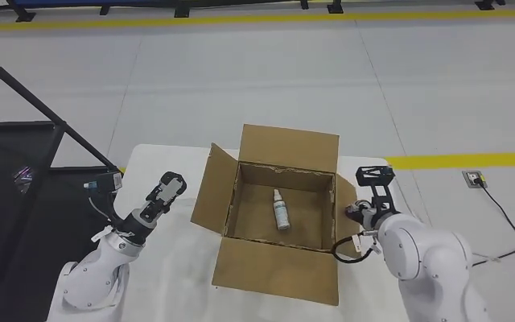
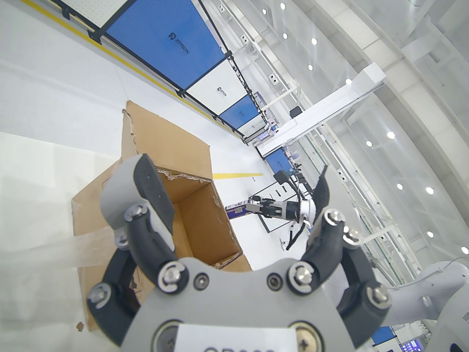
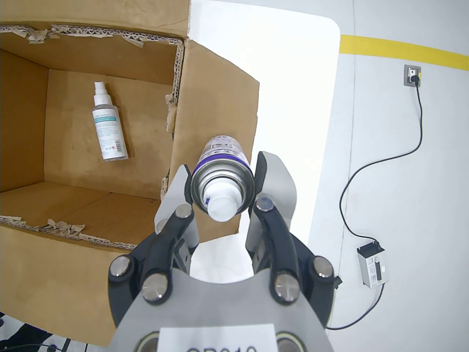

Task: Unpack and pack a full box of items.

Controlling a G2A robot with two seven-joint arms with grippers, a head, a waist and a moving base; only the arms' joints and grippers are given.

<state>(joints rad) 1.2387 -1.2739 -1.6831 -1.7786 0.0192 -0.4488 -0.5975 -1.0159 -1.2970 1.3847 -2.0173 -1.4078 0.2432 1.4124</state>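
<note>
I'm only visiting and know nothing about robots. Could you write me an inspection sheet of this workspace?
Surface: white table, carrying the cardboard box.
Job's things: cardboard box open; spray bottle lying on its floor; aerosol can held outside, by a side flap.
Clutter: torn cardboard scraps along the box rim.
Grippers: left gripper open, empty; right gripper shut on the aerosol can.
Cables: black cable on the floor, plugged into a floor socket.
Surroundings: yellow floor line; blue and white panels.

Pale grey floor (image 1: 241, 72) lies round my white table (image 1: 157, 159), crossed by a yellow line (image 1: 442, 160). A black cable (image 3: 420, 118) runs from a floor socket (image 3: 412, 74). Blue panels (image 2: 161, 34) stand under round ceiling lights (image 2: 314, 41).
</note>
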